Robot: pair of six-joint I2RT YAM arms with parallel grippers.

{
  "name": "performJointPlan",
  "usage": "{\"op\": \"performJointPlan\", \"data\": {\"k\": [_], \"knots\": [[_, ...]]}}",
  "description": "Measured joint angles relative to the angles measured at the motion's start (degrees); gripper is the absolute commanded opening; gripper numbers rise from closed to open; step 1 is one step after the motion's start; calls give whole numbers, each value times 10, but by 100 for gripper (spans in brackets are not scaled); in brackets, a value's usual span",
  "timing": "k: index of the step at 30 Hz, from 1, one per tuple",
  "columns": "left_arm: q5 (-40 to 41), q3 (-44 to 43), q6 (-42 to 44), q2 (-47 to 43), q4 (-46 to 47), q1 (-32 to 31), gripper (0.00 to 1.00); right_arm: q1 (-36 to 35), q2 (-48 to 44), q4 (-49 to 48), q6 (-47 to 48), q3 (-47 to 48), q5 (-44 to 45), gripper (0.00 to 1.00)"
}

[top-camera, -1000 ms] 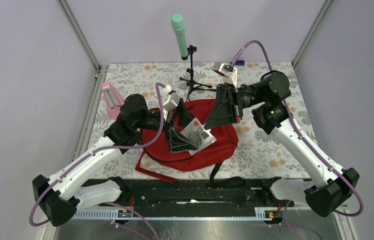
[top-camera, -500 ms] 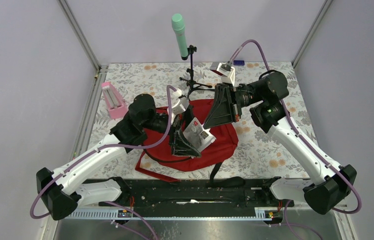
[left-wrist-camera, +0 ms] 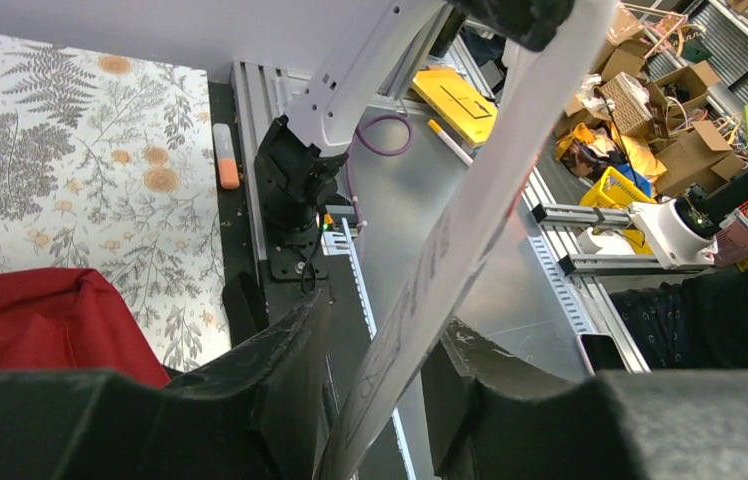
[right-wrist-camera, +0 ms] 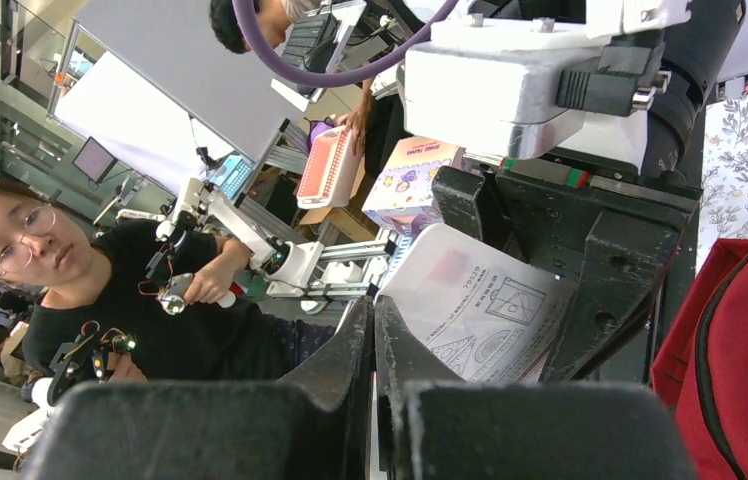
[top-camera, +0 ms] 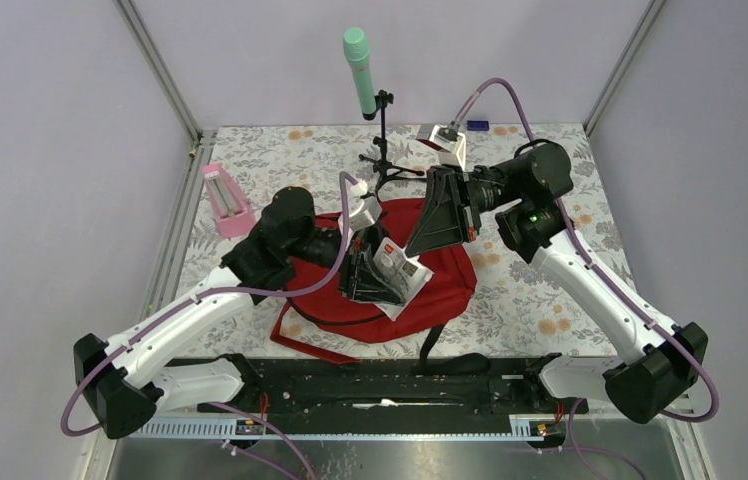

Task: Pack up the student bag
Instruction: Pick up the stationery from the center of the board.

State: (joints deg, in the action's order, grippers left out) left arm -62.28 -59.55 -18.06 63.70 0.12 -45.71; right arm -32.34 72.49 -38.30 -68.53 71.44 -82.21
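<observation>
While floral the tablecloth point(top-camera: 542, 300), walls point(top-camera: 40, 150) lilac.

The left gripper point(left-wrist-camera: 380, 318) is farther right over the bag point(top-camera: 450, 290) than a second ago, closer in on the booklet point(top-camera: 398, 268). Its jaws, spread wide before, are now much narrower, with one finger on each side of the booklet's edge and a slim gap still showing on one side. The right gripper point(top-camera: 415, 248) has barely moved. The booklet it pinches now hangs a little lower, its bottom corner closer to the bag's near edge.
</observation>
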Motion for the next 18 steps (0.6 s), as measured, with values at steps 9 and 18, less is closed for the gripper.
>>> {"op": "performJointPlan", "data": {"k": [9, 18], "knots": [[10, 0, 7, -17, -27, 0, 37, 0, 7, -14, -10, 0, 0, 0], [8, 1, 14, -36, -36, -3, 0, 0, 10, -16, -14, 0, 0, 1]]}}
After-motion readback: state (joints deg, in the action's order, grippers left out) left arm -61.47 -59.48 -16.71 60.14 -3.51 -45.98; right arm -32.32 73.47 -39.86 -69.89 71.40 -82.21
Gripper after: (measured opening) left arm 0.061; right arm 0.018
